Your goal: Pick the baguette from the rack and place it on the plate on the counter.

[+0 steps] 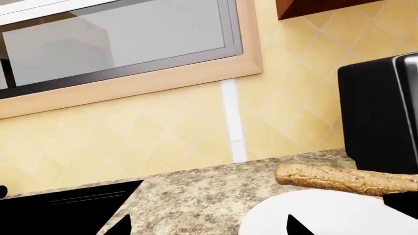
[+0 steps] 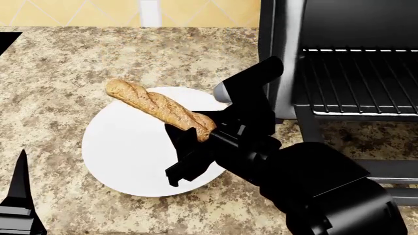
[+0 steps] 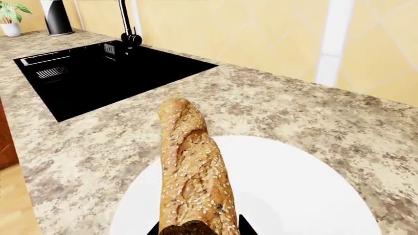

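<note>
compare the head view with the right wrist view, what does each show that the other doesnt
Only the head view shows the toaster oven with its empty rack, the right end effector gripping one end of the baguette, and the left end effector low at the side.

Only the right wrist view shows the black sink with its faucet, a potted plant and a dark container beside it.

Both show the baguette held over the white plate on the counter, with the yellow tiled wall behind.
</note>
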You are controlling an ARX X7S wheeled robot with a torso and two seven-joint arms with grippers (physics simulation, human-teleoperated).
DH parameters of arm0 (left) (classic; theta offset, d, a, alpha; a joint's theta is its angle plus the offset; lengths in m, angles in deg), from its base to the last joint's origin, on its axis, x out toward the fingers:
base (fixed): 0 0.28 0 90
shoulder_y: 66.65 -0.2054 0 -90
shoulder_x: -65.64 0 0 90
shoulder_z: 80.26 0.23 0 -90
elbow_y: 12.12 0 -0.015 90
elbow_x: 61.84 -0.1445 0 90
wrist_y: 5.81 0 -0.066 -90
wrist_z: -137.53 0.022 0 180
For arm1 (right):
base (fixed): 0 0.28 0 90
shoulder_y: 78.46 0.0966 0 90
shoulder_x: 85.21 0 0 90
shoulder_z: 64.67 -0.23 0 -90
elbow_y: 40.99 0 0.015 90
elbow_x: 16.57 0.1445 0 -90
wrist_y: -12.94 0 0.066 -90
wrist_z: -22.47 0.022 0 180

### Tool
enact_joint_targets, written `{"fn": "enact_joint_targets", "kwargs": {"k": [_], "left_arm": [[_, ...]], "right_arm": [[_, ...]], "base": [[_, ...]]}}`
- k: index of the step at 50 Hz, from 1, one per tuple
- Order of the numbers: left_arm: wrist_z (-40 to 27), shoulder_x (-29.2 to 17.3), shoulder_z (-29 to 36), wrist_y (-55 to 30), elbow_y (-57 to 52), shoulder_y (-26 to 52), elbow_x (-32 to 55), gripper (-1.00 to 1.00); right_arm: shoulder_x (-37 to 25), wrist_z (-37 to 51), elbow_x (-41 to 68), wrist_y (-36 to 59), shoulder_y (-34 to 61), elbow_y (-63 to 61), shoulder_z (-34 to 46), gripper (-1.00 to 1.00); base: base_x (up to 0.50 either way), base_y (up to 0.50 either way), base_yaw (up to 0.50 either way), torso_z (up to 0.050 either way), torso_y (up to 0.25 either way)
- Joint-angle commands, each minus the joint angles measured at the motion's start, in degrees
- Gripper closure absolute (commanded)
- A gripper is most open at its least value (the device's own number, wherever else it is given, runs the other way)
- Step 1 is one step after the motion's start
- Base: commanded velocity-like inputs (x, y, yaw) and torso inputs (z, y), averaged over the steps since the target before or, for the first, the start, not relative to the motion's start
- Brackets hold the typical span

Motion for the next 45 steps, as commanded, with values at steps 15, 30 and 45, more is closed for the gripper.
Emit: {"fn": "enact_joint_targets", "kwargs": {"k": [15,30,45], "left_arm": [[0.8,0.6,-0.7,0.7,0.4,1.5,1.0,-1.00],[-0.2,-0.3,-0.6,1.4,-0.1,0.5,1.3,-1.00],[-1.1,-1.0,0.1,1.8,-0.5,0.9,1.8,-1.00]], "right_arm": [[1.1,-2.6,-2.5,-0.1,0.3,1.5,0.3,1.00],[1.4,-2.4,-1.9,0.3,0.5,1.7,0.4,-1.00],[0.9,1.0,-0.6,-0.1,-0.6,-2.5,-2.4,-1.00]], "base": [[0.00,0.00,0.00,0.000,0.000],[0.00,0.00,0.00,0.000,0.000],[0.00,0.00,0.00,0.000,0.000]]}}
